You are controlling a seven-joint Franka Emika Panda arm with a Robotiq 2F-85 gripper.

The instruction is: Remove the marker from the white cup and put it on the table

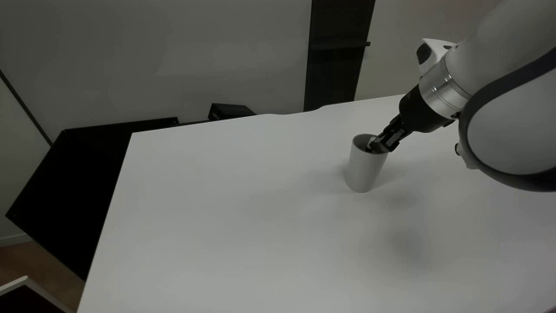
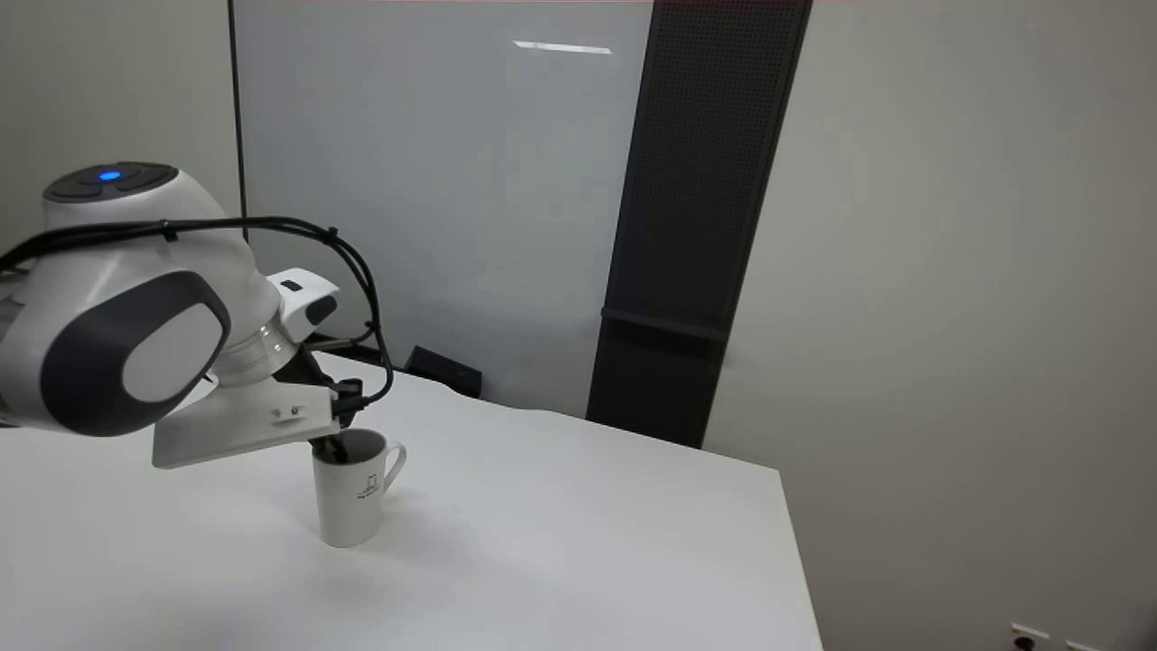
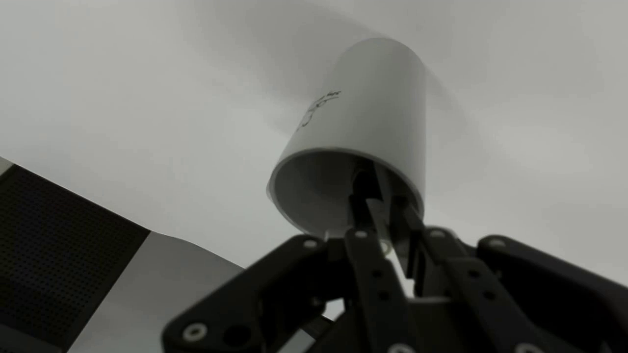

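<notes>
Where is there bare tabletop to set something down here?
Bare table lies between the white cup and the black surface, and between the cup's handle and the table corner. Crowded: the cup's mouth, where the gripper grips the marker.

I could read no word, number or brand anywhere. The white mug [image 2: 345, 508] bore a small dark print [image 2: 369, 488] on its side, close to the handle [image 2: 400, 459]: a little outlined figure [image 2: 371, 481] with a short, script-like line [image 2: 368, 495] beneath it, far too small for me to make out from where I stood.
</notes>
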